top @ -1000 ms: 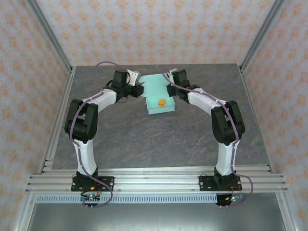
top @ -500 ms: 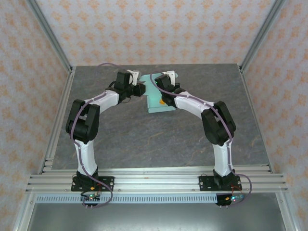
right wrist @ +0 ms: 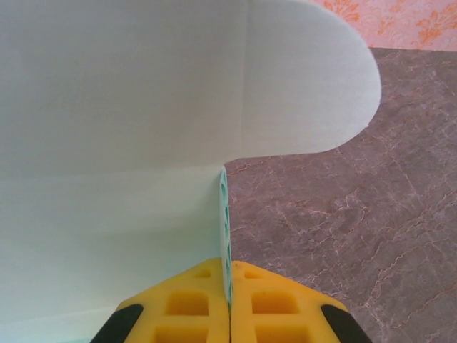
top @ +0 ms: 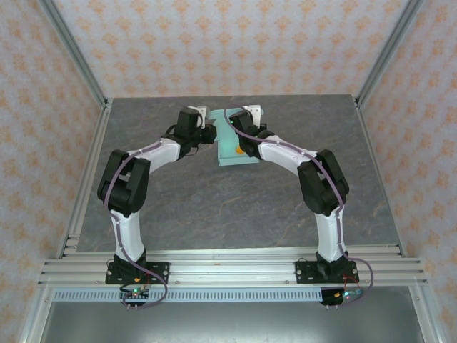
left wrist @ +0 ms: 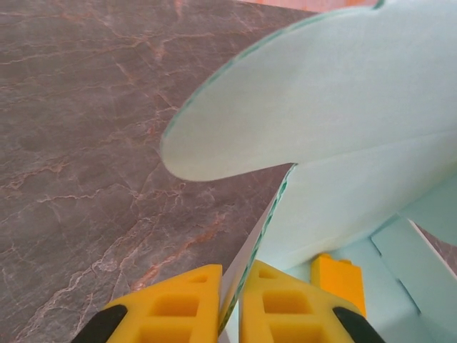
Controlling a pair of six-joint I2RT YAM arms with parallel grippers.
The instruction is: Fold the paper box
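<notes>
1. Left tool (left wrist: 230, 304): closing on the thin top edge of the left wall of the box (top: 227, 146), not yet gripping the card tightly.
2. Right tool (right wrist: 230, 304): clamped on the opposite wall's edge, gripping card.
3. Box: far middle of the tabletop (top: 214, 207), between both tools, walls raised, with a small orange block (left wrist: 339, 282) inside on the floor panel.
4. Judged step: standing both side walls square and bringing the rounded flaps inward.
5. Hold the pinch firm but shallow, to avoid creasing or slipping on such thin card.
6. Move both tools at a matched pace, pivoting about the base crease rather than pulling up, to avoid lifting the box off the tabletop.
7. Mind the left flap (left wrist: 285, 107) and right flap (right wrist: 307, 86): free, curved, probably apt to snag if swung in together; fold 1 first, then the other.
8. Steer clear of the block, to avoid trapping it under a folded panel.
</notes>
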